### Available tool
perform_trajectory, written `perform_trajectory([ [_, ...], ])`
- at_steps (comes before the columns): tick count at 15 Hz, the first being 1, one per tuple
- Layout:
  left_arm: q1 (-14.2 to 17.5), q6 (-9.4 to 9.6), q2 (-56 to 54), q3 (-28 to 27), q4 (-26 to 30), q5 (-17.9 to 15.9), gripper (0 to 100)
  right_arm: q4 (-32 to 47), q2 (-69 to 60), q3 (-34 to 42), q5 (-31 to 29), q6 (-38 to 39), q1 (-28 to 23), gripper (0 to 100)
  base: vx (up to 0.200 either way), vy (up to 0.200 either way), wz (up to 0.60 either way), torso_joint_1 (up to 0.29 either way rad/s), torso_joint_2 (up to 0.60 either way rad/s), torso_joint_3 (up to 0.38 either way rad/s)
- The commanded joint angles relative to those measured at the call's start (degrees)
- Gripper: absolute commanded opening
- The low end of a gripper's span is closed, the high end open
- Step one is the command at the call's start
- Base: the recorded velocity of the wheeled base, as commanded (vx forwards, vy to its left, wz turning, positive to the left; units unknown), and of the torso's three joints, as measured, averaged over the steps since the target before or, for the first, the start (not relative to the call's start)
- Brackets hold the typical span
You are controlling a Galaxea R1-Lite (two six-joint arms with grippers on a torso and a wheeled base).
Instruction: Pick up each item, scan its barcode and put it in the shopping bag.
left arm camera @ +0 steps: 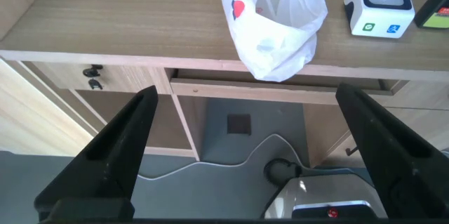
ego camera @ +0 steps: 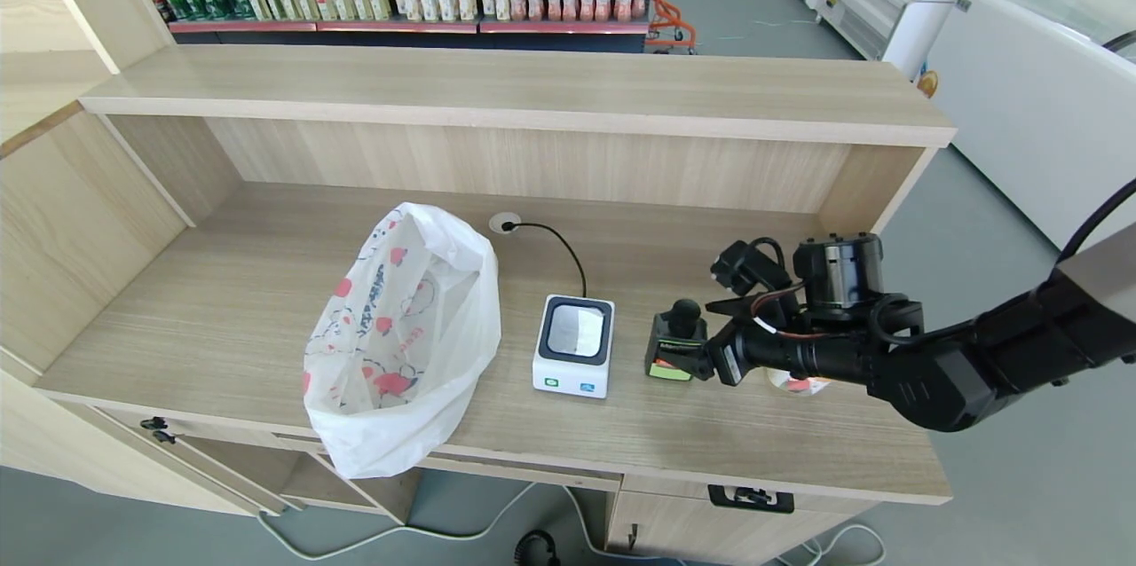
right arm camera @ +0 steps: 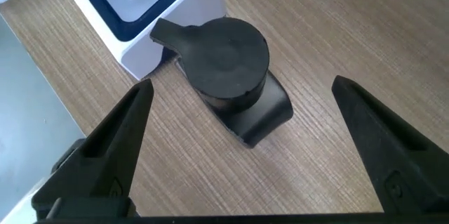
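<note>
- My right fingers (right arm camera: pixel 116 147) were spread wide apart and held nothing. They sat low over the wooden tabletop (ego camera: pixel 222 309), on its right-hand part, pointing toward the scanner.
- A black bottle (ego camera: pixel 676 344) stood upright on the tabletop just in front of those fingers, in line with the gap between them. I could see no finger touching it. It had a round black cap with a small tab, and a green and orange label near its base.
- The scanner (ego camera: pixel 574 344), a small white box with a dark-framed glass window on top, stood just beside the bottle, between it and the bag. A black cable (ego camera: pixel 559 247) ran from behind it to a hole in the tabletop.
- The shopping bag (ego camera: pixel 404 335), thin white plastic with a red pattern, sat with its mouth gaping on the left of the scanner, its bottom drooping over the near edge.
- A white and red object (ego camera: pixel 794 384) lay on the tabletop, mostly hidden under my right arm; I could not tell what it was.
- My left fingers (left arm camera: pixel 119 147) were also spread apart and empty, hanging higher than the tabletop, out past its near edge, on the bag's side.
</note>
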Motion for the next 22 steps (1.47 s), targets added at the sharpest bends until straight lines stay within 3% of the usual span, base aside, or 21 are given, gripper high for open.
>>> perform_trajectory([
  [1, 0.0, 0.0, -0.02, 0.0, 0.0, -0.01, 100, -0.84, 1.02, 0.01, 0.02, -0.12, -0.07, 100, 0.0, 0.0, 0.0, 0.0, 0.0, 0.0],
  [11, 0.0, 0.0, -0.02, 0.0, 0.0, -0.01, 100, -3.92, 9.46, -4.91, -0.07, -1.35, 1.52, 100, 0.0, 0.0, 0.0, 0.0, 0.0, 0.0],
  [12, 0.0, 0.0, -0.02, 0.0, 0.0, -0.01, 100, -3.92, 9.9, -5.26, 0.02, -1.35, 1.52, 0, 0.0, 0.0, 0.0, 0.0, 0.0, 0.0],
  [20, 0.0, 0.0, -0.02, 0.0, 0.0, -0.01, 100, -4.09, 8.49, -5.44, -0.07, -0.82, 1.43, 0, 0.0, 0.0, 0.0, 0.0, 0.0, 0.0],
  [22, 0.0, 0.0, -0.02, 0.0, 0.0, -0.01, 100, -4.0, 4.97, -6.23, 0.11, 4.37, 1.52, 0, 0.0, 0.0, 0.0, 0.0, 0.0, 0.0],
])
